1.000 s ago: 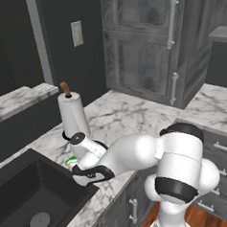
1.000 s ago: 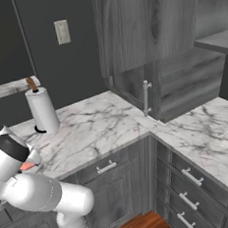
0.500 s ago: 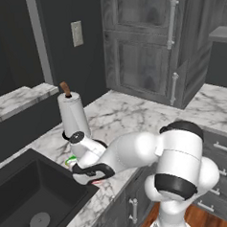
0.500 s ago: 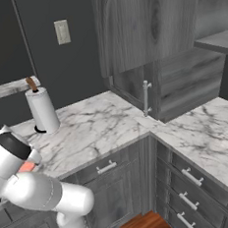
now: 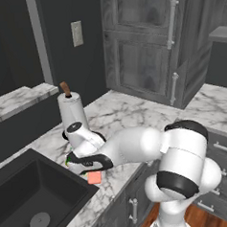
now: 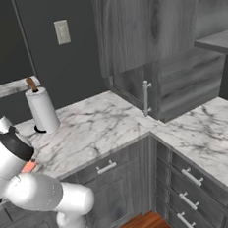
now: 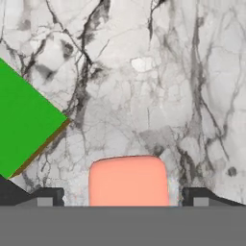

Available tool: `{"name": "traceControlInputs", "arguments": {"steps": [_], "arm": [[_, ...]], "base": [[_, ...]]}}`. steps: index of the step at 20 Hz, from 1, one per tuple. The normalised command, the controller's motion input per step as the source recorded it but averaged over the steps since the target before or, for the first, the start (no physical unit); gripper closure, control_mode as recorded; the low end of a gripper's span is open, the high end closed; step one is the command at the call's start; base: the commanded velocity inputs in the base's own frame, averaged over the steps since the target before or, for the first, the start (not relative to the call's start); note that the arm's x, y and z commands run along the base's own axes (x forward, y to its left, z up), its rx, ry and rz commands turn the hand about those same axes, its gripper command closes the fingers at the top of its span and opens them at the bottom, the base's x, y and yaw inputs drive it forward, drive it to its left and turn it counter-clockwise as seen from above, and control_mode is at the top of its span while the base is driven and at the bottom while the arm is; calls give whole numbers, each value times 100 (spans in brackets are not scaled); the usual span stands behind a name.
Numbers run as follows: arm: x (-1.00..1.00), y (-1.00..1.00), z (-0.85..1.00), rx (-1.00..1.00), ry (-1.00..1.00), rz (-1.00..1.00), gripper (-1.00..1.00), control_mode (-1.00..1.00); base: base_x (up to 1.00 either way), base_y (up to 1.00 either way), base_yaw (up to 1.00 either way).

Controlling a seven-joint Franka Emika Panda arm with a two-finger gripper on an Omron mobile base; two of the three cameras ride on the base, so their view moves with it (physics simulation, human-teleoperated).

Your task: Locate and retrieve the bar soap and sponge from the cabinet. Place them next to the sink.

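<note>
So, biggest first: white marble counter (image 5: 134, 115) runs from the wall corner to the front edge, w/ lots of bare top to the right of the arm, toward the tall wood-fronted cabinet (image 5: 144, 41). The sink (image 5: 30, 198), dark charcoal w/ round silver drain, sits sunk in the counter at lower left of the left base view; its near rim lies just beside the soap. Paper towel roll (image 5: 71, 111) stands upright behind the arm, close to the wrist, so room on that side is tight. In the right base view the same roll (image 6: 42, 110) stands near the back wall, counter open to its right.

Gripper (image 5: 92, 170) hangs low over the counter strip between sink rim and front edge, pointing down. Bar soap (image 5: 94, 177) is salmon-pink, flat, rounded corners, sitting between the fingertips (image 7: 45, 197) in the hand view; bar soap (image 7: 129, 180) has gaps to both tips, so the claw is spread and not pinching. Its lower part is cut off by the grey band, so can't tell its long axis. Whether it rests on the marble or is just above — can't tell.

Sponge (image 7: 26, 120) is bright green, flat, w/ yellowish-brown edge, lying on the marble turned diagonal in the hand view, near the soap but apart. In the left base view only a green sliver (image 5: 68, 162) peeks out by the hand.
</note>
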Motion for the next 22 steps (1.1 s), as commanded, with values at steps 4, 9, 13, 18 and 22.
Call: {"name": "traceControlInputs", "arguments": {"steps": [4,9,13,18,22], "arm": [[-48,0,90,7,-2,-1,-100,-100],[-55,-1,85,2,-2,0,-100,-100],[-61,-25,61,-2,0,4,-100,-100],[-65,-33,52,-3,2,8,-100,-100],[-57,-31,52,-2,9,8,-100,-100]], "base": [[0,0,0],[0,0,0],[0,0,0],[0,0,0],[0,0,0]]}}
